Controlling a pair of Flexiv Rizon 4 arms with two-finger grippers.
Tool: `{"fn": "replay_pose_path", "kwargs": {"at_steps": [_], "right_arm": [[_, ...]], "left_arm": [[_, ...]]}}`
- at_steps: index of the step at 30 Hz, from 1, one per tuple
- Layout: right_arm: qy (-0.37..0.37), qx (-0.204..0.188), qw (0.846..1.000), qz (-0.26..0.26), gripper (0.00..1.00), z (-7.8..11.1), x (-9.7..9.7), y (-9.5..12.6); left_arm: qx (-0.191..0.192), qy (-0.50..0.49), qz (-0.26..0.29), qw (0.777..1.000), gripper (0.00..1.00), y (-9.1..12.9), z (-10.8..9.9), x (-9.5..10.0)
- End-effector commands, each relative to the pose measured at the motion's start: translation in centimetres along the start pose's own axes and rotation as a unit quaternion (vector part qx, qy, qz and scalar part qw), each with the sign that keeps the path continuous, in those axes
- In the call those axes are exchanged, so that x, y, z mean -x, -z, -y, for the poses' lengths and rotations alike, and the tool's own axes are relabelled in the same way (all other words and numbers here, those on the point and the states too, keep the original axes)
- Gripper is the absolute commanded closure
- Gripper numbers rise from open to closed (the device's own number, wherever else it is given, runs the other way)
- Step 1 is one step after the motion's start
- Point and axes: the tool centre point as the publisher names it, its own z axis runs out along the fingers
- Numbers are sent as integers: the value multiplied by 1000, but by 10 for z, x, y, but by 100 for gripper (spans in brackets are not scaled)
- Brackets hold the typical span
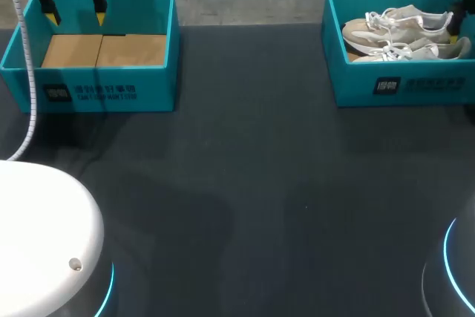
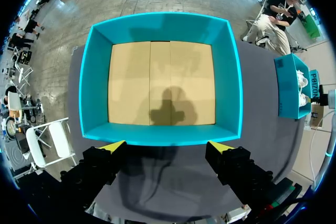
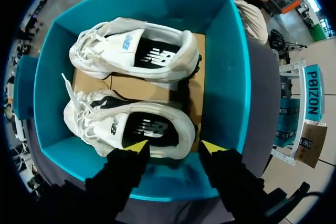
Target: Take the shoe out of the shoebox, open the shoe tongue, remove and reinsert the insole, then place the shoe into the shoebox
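Observation:
Two beige-and-white sneakers lie side by side in the teal shoebox [image 1: 401,85] at the back right: the far shoe [image 1: 393,23] [image 3: 131,48] and the near shoe [image 1: 404,51] [image 3: 126,124]. My right gripper [image 1: 454,31] [image 3: 176,146] hangs over the near shoe's heel, its fingers apart. One yellow fingertip [image 3: 139,146] is over the heel opening and the other is just outside the heel rim. My left gripper [image 1: 75,16] [image 2: 167,146] stands wide open above a second teal box [image 1: 89,98] [image 2: 157,135] at the back left, which shows only its cardboard bottom.
The dark table [image 1: 252,183] stretches between the two boxes and toward me. A white cable [image 1: 30,72] hangs down along the left box. The white rounded base of my left arm [image 1: 37,243] fills the near left corner.

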Motion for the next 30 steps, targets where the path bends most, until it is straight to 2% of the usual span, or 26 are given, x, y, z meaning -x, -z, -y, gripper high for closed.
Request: {"fn": "replay_pose_path", "kwargs": {"at_steps": [1, 4, 11, 15, 18, 30], "right_arm": [[-1, -1, 1000, 1, 35, -2, 0, -6], [-2, -2, 1000, 4, 31, -5, 1, -11], [-6, -8, 1000, -3, 41, -8, 3, -23], [-10, -14, 1000, 2, 50, -8, 3, -27], [-15, -15, 1000, 1, 43, -9, 5, -29], [-30, -22, 999, -2, 45, -7, 14, -38]], "left_arm": [[0, 0, 0, 1000, 0, 0, 0, 0], [0, 0, 0, 1000, 0, 0, 0, 0], [0, 0, 0, 1000, 0, 0, 0, 0], [0, 0, 0, 1000, 0, 0, 0, 0], [0, 0, 0, 1000, 0, 0, 0, 0], [0, 0, 0, 1000, 0, 0, 0, 0]]}}
